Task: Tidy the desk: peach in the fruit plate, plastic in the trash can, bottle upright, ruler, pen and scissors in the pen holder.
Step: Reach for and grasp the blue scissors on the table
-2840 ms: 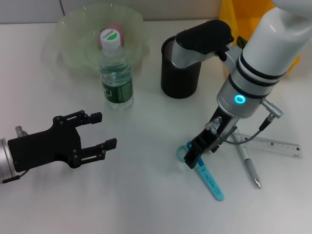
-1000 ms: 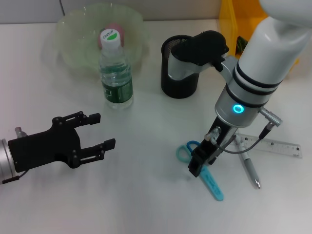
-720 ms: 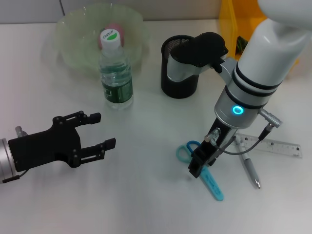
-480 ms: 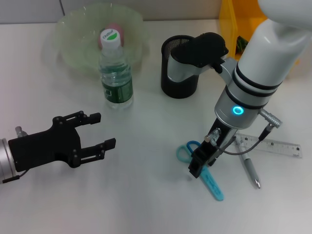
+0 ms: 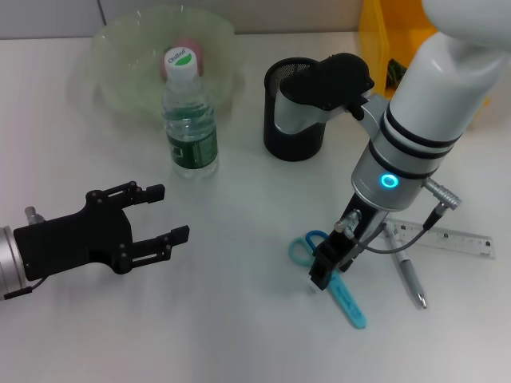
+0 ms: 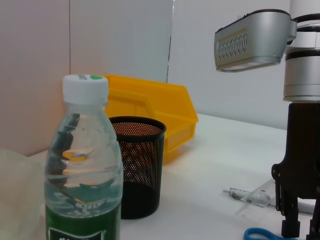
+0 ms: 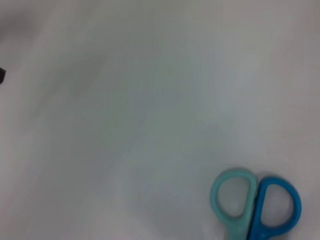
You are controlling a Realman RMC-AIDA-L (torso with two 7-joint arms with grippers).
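Note:
Blue and teal scissors lie flat on the table at front right, their handles filling a corner of the right wrist view. My right gripper is down over them just in front of the handles; in the left wrist view its fingers stand apart, open. A pen and a clear ruler lie just to its right. The black mesh pen holder stands behind. The bottle is upright, in front of the green fruit plate holding the peach. My left gripper waits open at front left.
A yellow bin stands at the back right, behind my right arm, with something dark green at its edge. The left wrist view shows the bottle close up, with the pen holder and the bin beyond.
Since 2.8 s ago my right gripper has shifted slightly right and nearer along the scissors, uncovering their handles. Over the last second nothing has moved.

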